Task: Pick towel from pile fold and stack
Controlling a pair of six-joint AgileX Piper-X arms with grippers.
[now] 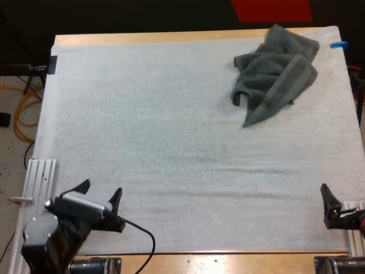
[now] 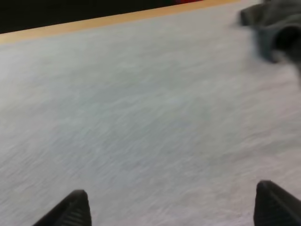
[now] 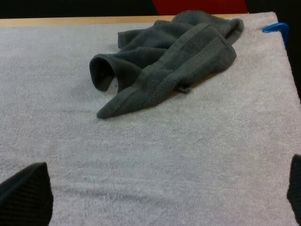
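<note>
- A crumpled dark grey-green cloth towel point(image 1: 275, 73) is the one obstacle, at the far right corner of the white mat point(image 1: 142, 131).
- The mat's left, middle and near parts lie open.

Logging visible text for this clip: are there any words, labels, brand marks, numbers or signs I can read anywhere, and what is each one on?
No readable text in any view.
The crumpled towel shows no tag or print.
The white mat is plain.
The left end effector and the right end effector show bare black fingers with no marking.
</note>
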